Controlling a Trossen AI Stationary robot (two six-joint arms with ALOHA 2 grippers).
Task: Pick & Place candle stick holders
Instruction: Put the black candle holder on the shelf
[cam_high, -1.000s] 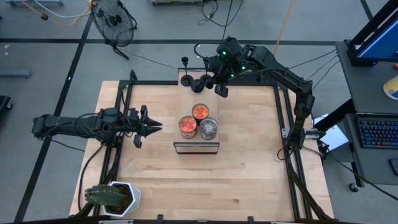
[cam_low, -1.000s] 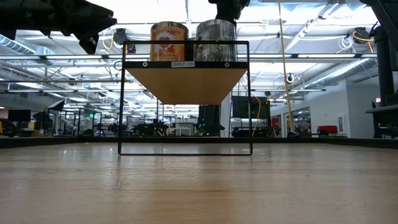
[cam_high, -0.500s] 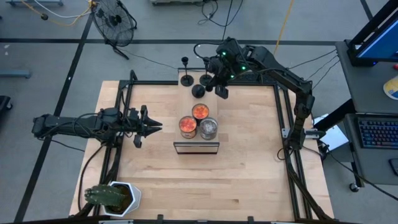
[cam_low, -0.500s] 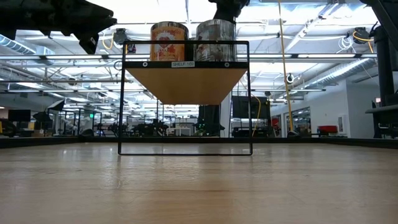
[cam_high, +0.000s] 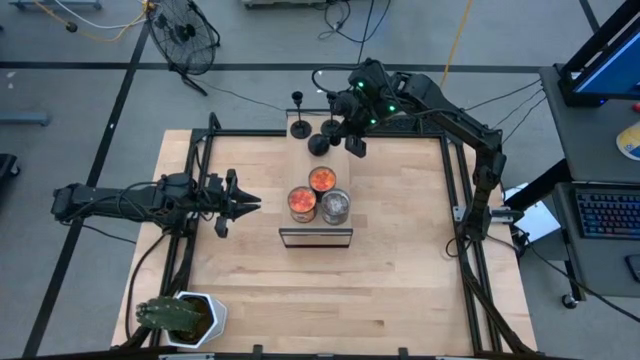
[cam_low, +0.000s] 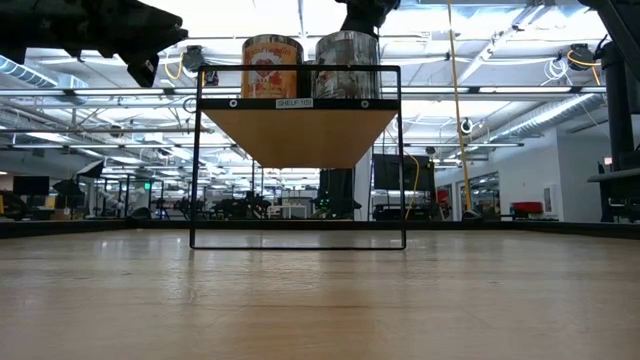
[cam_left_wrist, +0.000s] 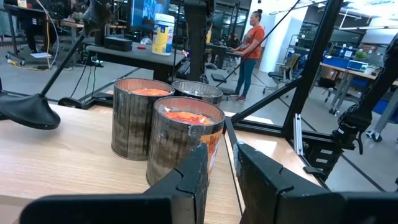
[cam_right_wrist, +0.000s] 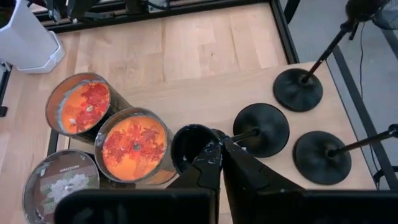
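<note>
Candle stick holders (cam_right_wrist: 261, 129): three black discs with thin stems at the table's (cam_high: 400, 290) far edge, one just beside the right gripper (cam_right_wrist: 219, 148), whose fingers are pressed together. Jars (cam_right_wrist: 134, 145): three, two orange-filled, one grey, clustered centrally. Left gripper (cam_high: 250, 203): narrowly parted, empty, waiting beside jars.

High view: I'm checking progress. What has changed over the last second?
One candle stick holder shifted from the far-edge group toward the jars, beside the shut right gripper; whether it is gripped is unclear. Left gripper, jars and the other holders stayed put.
</note>
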